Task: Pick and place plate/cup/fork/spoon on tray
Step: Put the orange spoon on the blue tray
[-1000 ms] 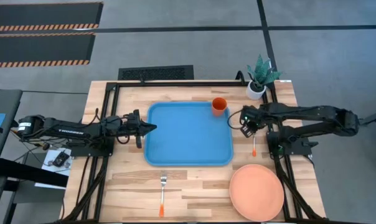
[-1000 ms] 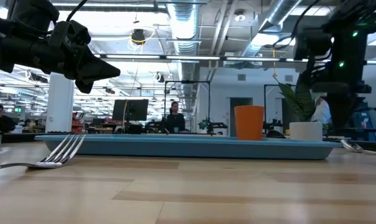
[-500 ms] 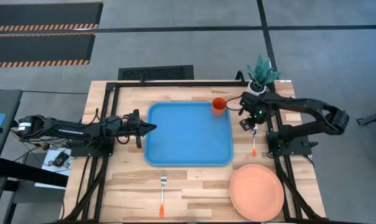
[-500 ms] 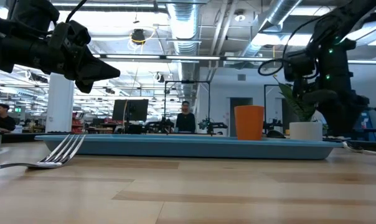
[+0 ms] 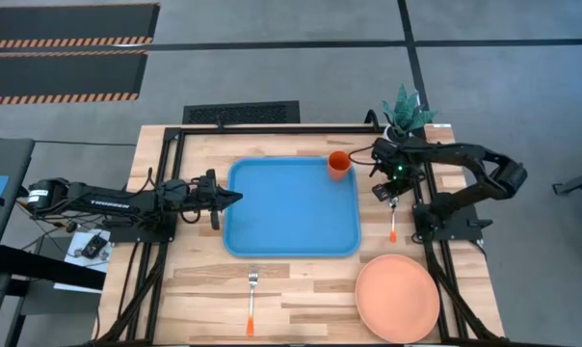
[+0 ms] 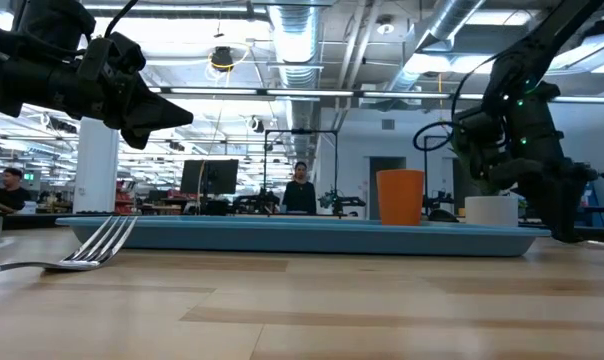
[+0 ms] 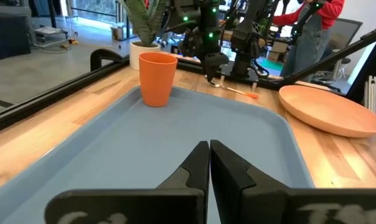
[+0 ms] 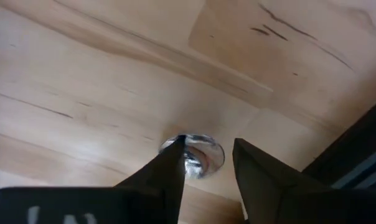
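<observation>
The blue tray lies mid-table with the orange cup standing in its far right corner. The spoon lies on the wood right of the tray, with its bowl toward the far edge. My right gripper is open and points down, one finger on each side of the spoon's bowl. My left gripper is shut and empty above the tray's left edge. The salmon plate and the fork lie near the front edge. My right gripper comes at the spoon's bowl from above, pointing down, and one fingertip overlaps the bowl's rim. I cannot tell whether it touches. The spoon lies flat on the table.
A white pot with a green plant stands at the far right, close behind my right arm. Black frame rails run along the table's left and right sides. People show in the room beyond the table.
My right gripper has gone down toward the table over the spoon's bowl. Its elbow has swung in toward the table.
</observation>
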Action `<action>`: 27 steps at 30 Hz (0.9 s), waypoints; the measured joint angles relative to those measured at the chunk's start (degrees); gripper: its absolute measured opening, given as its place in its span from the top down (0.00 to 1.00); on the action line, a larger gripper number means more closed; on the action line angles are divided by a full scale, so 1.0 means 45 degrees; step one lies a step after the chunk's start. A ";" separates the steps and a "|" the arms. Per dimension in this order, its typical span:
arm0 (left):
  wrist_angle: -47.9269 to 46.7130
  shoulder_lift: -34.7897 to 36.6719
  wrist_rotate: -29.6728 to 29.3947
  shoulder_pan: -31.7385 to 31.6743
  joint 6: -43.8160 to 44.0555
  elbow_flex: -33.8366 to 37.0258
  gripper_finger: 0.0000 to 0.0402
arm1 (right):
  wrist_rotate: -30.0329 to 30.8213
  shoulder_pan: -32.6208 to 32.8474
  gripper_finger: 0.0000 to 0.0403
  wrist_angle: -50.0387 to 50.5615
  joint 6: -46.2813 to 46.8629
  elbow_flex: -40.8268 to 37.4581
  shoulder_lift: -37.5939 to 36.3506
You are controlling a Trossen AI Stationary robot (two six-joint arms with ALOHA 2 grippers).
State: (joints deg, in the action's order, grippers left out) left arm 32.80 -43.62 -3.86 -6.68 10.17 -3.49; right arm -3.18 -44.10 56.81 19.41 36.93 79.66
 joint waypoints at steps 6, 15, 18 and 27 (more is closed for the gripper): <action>0.0000 0.0000 0.0000 0.0005 0.0000 0.0000 1.00 | -0.0019 0.0004 0.71 -0.0118 -0.0139 0.0000 0.0573; 0.0000 0.0001 -0.0005 0.0001 0.0005 0.0000 1.00 | -0.0719 0.0019 0.86 -0.0110 -0.0353 0.0015 0.0679; 0.0000 0.0000 -0.0002 0.0003 0.0005 0.0000 1.00 | -0.0769 0.0039 0.91 -0.0113 -0.0377 0.0024 0.0670; 0.0000 0.0003 -0.0001 0.0000 0.0010 0.0000 1.00 | -0.0568 0.0034 0.98 -0.0253 -0.0313 0.0010 -0.0836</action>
State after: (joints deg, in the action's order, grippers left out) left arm 32.80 -43.60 -3.87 -6.68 10.22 -3.49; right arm -5.74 -43.94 55.67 18.00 36.97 75.90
